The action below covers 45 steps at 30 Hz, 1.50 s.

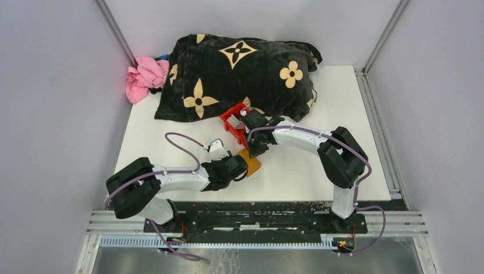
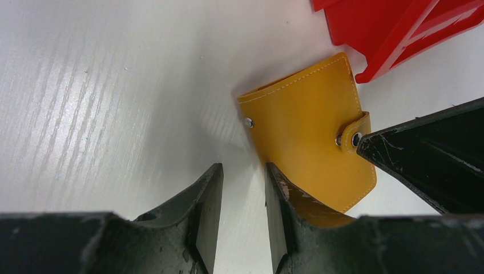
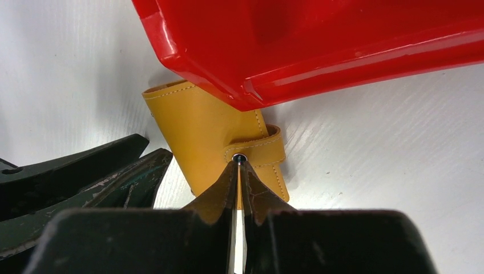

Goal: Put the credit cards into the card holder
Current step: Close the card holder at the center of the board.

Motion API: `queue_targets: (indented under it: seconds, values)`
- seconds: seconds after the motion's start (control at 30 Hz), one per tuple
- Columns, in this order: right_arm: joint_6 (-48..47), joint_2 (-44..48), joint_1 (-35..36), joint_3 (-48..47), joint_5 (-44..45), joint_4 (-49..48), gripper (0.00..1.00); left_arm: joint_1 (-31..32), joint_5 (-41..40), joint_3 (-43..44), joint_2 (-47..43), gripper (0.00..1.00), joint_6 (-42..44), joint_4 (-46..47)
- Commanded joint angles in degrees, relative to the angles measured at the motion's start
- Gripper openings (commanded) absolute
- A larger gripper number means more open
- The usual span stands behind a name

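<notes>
The card holder (image 2: pixel 308 142) lies flat on the white tabletop (image 1: pixel 319 171), right next to the red bin (image 1: pixel 233 123), on the side nearer the arms. It is folded and closed by a little strap (image 3: pixel 259 151) with a metal snap. It looks soft, bendy and light, so I think it will slide on this smooth top if nothing holds it down. The strap looks like the best place to pull, with the flat cover pinned.

The right gripper (image 3: pixel 240 162) has its jaws almost closed, tips right at the snap. I cannot tell if they pinch the strap. The left gripper (image 2: pixel 244 171) has its jaws about half open with nothing between them. One finger (image 2: pixel 285 200) sits over the holder's edge farthest from the bin.

I cannot see any credit cards.

Past the red bin is a black blanket (image 1: pixel 240 74) with tan flowers, and a pink cloth (image 1: pixel 145 77) beside that. Plain pale walls stand all around.
</notes>
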State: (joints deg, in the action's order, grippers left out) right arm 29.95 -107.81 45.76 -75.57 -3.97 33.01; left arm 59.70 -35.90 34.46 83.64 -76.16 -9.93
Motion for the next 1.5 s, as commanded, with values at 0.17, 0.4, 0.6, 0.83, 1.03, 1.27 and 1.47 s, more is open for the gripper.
queue_targets:
  seconds: [0.17,0.4,0.6,0.83,1.03,1.27,1.47]
  values:
    - [-0.12,-0.34,0.32,-0.87,0.42,-1.81,0.09,-0.36,2.25,-1.39,2.09,0.41,2.88,-4.54]
    - [-0.40,0.29,0.13,-1.91,0.84,-1.46,0.09,-0.35,2.15,-1.39,2.18,0.41,2.87,-4.57]
    - [-0.34,1.32,-0.29,-1.62,1.41,-1.68,0.09,-0.35,2.32,-1.49,2.55,0.41,2.89,-4.57]
    - [-0.33,0.96,-0.67,-1.82,1.42,-1.72,0.09,-0.30,2.41,-1.40,2.74,0.41,2.90,-4.49]
    - [-0.29,0.56,-0.83,-1.85,1.53,-1.69,0.09,-0.38,2.55,-1.39,3.03,0.41,2.87,-4.31]
    - [-0.42,0.44,-1.04,-2.72,1.42,-1.40,0.09,-0.38,2.59,-1.24,3.37,0.41,2.84,-4.30]
    - [-0.42,-0.85,-1.11,-2.53,0.41,-1.29,0.10,-0.31,2.68,-1.31,3.44,0.41,2.64,-4.13]
